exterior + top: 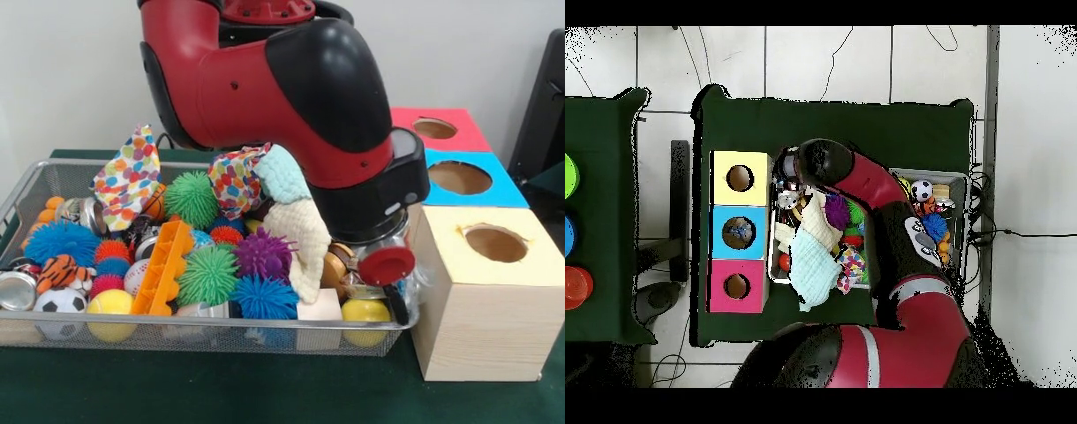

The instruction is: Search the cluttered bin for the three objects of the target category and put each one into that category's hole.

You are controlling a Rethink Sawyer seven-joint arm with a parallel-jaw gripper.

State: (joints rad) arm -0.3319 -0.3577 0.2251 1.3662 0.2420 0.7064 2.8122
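1. Red and black robot arm (291,97) fills upper centre of front view, its black wrist end dipping into right end of the wire mesh bin (53,172).
2. Gripper (375,261) is buried among the clutter at centre right, below the wrist's red round disc (386,265); can't tell if fingers are apart or together.
3. Bin contents, centre: green spiky rubber balls (208,276), purple spiky ball (263,254), blue spiky ball (263,299), orange plastic toothed block (163,269).
4. Left end of bin: soccer-pattern ball (58,305), yellow smooth ball (111,309), tiger-striped soft toy (60,269), blue spiky ball at edge.
5. Cloths: polka-dot fabric (130,175) stands up at upper left; cream knitted cloth (300,238) and pale mint cloth (281,172) hang just beside the wrist.
6. Right of frame, three boxes w/ round holes in a row: yellow-topped box (481,291) nearest, blue-topped box (463,177) behind, red-topped box (437,128) farthest.
7. Overhead: boxes sit left of bin, touching it; arm reaches up from bottom centre.
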